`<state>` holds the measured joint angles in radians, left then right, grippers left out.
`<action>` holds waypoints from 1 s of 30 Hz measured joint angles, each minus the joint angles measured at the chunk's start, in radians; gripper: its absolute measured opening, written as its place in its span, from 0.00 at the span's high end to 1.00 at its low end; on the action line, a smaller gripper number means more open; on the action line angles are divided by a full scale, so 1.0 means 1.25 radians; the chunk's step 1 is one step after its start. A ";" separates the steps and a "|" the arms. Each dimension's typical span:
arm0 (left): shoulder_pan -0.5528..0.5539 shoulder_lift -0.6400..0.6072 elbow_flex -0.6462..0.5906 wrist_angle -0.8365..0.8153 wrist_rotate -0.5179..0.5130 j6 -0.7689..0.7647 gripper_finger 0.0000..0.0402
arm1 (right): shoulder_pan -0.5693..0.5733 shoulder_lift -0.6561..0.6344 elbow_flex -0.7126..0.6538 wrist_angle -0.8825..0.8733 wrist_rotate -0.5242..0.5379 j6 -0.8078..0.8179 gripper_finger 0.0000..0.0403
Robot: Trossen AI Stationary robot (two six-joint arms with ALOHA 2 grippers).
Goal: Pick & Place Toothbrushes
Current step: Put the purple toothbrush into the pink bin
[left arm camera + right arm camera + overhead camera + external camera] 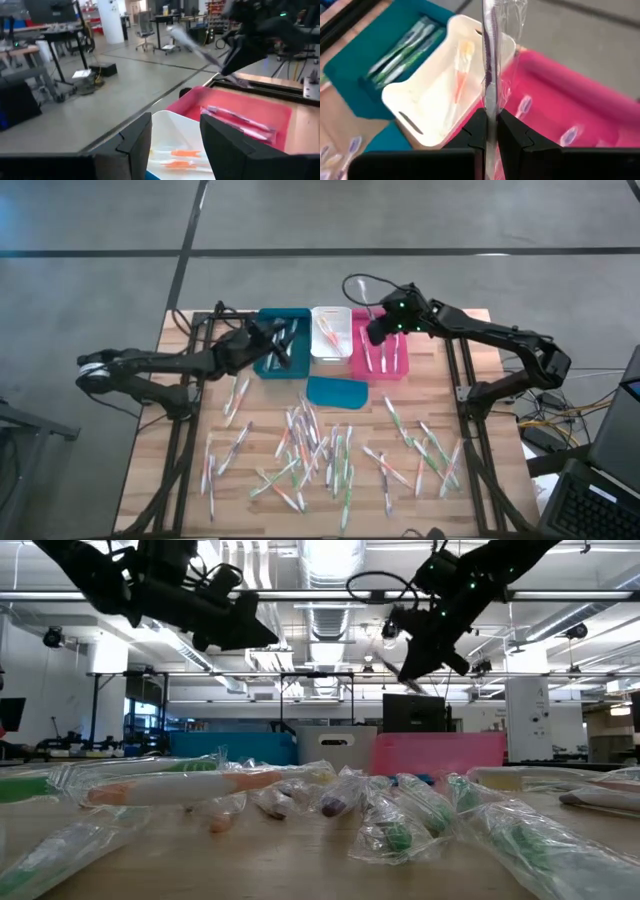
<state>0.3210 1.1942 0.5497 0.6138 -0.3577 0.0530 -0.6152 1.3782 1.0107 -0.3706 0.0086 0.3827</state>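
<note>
Three bins stand in a row at the table's far side: teal [283, 340], white [330, 332] and pink [380, 352]. Green toothbrushes lie in the teal bin [402, 50], orange ones in the white [462, 70], purple ones in the pink [570, 135]. Many wrapped toothbrushes [310, 445] lie loose on the near half of the table. My left gripper [175, 145] hovers open over the teal bin, with nothing between its fingers. My right gripper [492, 132] hangs above the pink bin's far left corner, shut on a purple toothbrush [489, 60] in a clear wrapper. My right gripper pinches the wrapped purple toothbrush between its two fingers, near one end [490, 107]. The brush runs across the fingers and sticks far out to one side of them. It is lifted clear, above the edge between the pink and white bins.
A flat teal lid [337, 391] lies on the table just in front of the white bin. Dark frame rails run along the table's left [185, 450] and right [475, 450] sides. The wooden top shows bare between the bins and the loose toothbrushes.
</note>
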 joint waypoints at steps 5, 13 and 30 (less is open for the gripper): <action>0.008 -0.001 0.007 0.003 0.001 0.037 0.57 | -0.001 0.052 0.000 0.000 0.017 0.092 0.96; 0.043 -0.026 0.034 -0.002 0.024 0.050 0.57 | -0.001 0.154 0.000 -0.040 0.017 0.198 0.96; 0.067 -0.081 0.037 -0.001 0.025 0.059 0.57 | -0.001 0.269 -0.001 -0.081 0.035 0.296 0.93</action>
<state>0.4049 1.0927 0.5961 0.6125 -0.3264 0.1272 -0.6163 1.7148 1.0096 -0.4713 0.0522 0.7527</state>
